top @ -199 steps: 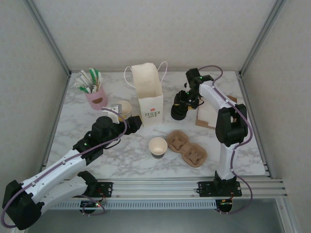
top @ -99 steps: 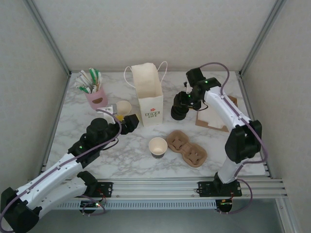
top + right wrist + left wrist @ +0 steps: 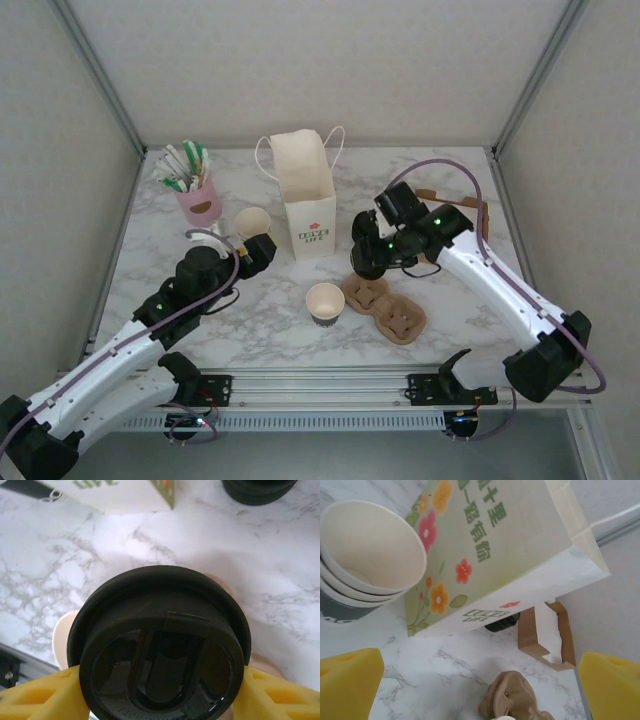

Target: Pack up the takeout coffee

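**Lid gripped over the carrier**

Upright paper bag (image 3: 305,195), centre-back. From the right, the right arm (image 3: 500,290) stretches in, wrist low. The right gripper (image 3: 160,695) clamps a loose round black lid above the pulp carrier (image 3: 400,315). The left gripper (image 3: 480,685) is spread wide, facing the bag.

Your widest lane is the bare marble of the table (image 3: 250,325) ahead of the wide-open left hand (image 3: 266,246), running up to the lidless cup (image 3: 325,302) and the cardboard carrier (image 3: 386,308) just right of it. The tall paper bag (image 3: 305,205) stands mid-table, mouth up, with the cup stack (image 3: 252,222) just left of it and the pink holder (image 3: 198,204) farther left. The right hand (image 3: 366,260), clamped on a black lid (image 3: 160,650), crowds the gap between bag and carrier, the black cylinder (image 3: 257,489) just behind.
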`<state>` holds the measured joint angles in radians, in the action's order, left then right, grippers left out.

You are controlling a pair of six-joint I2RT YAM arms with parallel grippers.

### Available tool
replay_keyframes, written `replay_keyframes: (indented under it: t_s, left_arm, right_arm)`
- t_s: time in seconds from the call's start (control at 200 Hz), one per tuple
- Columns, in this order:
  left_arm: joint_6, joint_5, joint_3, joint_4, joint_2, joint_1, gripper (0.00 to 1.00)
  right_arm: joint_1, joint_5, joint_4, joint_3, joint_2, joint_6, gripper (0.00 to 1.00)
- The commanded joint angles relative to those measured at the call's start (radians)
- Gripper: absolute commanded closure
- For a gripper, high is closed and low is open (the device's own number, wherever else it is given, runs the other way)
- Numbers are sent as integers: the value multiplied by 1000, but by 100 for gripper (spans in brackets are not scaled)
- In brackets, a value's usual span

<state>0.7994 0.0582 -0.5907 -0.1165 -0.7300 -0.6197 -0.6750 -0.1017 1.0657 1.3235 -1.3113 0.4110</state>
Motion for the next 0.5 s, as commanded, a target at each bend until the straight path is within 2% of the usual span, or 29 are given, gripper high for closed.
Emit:
replay_keyframes:
  t_s: [0.0,0.19,0.496]
  left_arm:
    - [22,67,52,-13,50,8,0]
    - [12,9,194,111,190,8,0]
    - [30,45,283,74,345,8,0]
  right_arm:
    - [-55,26,18,-30,22,37,34]
    - [-176,79,17,-21,-28,53,33]
    - [-332,190,77,87,-201,49,33]
